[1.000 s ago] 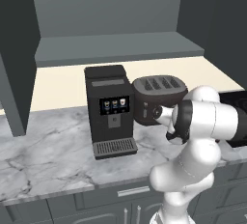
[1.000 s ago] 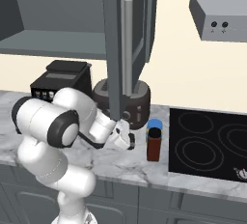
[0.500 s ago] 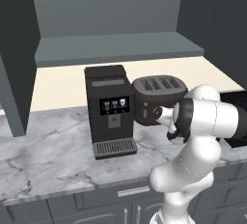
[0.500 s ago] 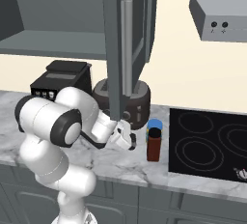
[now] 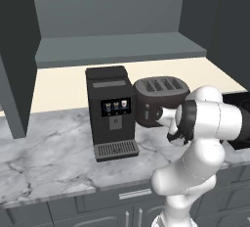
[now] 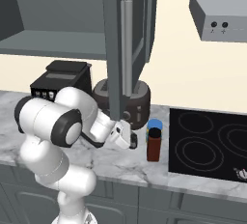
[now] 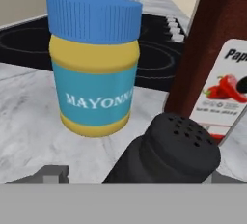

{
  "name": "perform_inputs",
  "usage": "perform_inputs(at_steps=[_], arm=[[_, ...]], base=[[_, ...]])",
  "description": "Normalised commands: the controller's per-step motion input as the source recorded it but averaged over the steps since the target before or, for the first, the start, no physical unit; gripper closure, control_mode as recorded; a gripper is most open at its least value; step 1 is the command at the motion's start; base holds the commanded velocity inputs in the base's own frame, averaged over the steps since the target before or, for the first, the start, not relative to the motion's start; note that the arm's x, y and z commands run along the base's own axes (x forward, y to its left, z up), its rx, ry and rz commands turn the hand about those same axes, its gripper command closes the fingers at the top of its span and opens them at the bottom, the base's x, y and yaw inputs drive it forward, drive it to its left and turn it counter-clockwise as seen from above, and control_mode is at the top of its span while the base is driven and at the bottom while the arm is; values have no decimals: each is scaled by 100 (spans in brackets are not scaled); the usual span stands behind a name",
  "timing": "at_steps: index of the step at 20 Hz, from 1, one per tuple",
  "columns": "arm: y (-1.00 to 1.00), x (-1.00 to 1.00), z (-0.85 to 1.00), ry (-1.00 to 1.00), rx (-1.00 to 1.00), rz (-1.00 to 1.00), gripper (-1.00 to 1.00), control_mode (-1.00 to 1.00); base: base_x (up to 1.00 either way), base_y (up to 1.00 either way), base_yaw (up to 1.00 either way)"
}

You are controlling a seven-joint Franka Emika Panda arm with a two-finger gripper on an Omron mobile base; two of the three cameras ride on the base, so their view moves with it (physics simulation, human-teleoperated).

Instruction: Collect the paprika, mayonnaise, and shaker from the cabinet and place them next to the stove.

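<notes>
Marble counter (image 7: 29, 117) bears blue-lidded mayonnaise (image 7: 94, 63) beside dark-red paprika (image 7: 212, 59); pincer (image 6: 132, 141) is open around the black perforated-top shaker (image 7: 169, 153).

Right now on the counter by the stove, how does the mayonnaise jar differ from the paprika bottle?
The mayonnaise jar is short and wide; the paprika bottle is taller and slimmer. The jar has a blue lid and yellow and blue bands; the bottle is dark red with a black cap and a white label showing red peppers. In the right base view the jar stands behind the bottle. Both stand upright on the marble counter, just left of the stove.
</notes>
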Motion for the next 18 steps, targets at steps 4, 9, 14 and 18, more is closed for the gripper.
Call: perform_inputs(at_steps=[4,9,14,18], arm=[[27,-13,-9,0,0,-1,-100,-100],[36,-13,-8,0,0,-2,-100,-100],[38,-11,-1,0,0,-1,-100,-100],[46,-40,0,0,0,-1,-100,-100]], base=[[0,0,0],[0,0,0],[0,0,0],[0,0,0]])
